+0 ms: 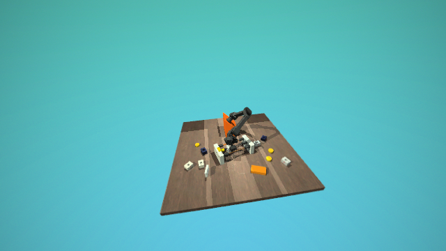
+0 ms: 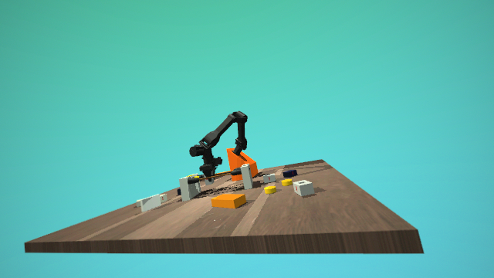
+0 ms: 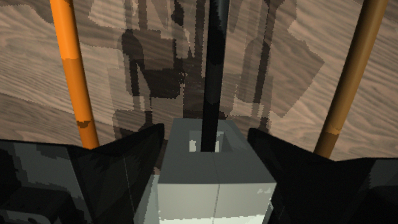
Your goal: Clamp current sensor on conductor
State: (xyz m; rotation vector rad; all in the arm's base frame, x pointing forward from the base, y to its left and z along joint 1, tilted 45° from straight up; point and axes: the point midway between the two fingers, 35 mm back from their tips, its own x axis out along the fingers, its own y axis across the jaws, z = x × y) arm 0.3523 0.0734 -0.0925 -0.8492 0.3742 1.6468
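The light grey sensor (image 3: 200,170) (image 2: 208,181) is round the black conductor (image 3: 214,75), which runs through its square hole. Its two halves meet at a thin seam in the wrist view. My gripper (image 3: 206,131) (image 2: 208,178) is open, with one finger on each side of the sensor and a small gap beside each fingertip. The conductors run between two white posts (image 1: 219,155) (image 1: 249,145) (image 2: 247,177). The sensor's arrow and the LOAD lettering cannot be made out.
Orange conductors (image 3: 70,50) (image 3: 350,65) run on both sides of the black one, close to the fingers. An orange block (image 1: 258,170) (image 2: 228,201), a thin white plate (image 1: 206,171) (image 2: 150,202), yellow discs (image 1: 270,150) (image 2: 270,190) and several small white and dark blue blocks stand around the posts.
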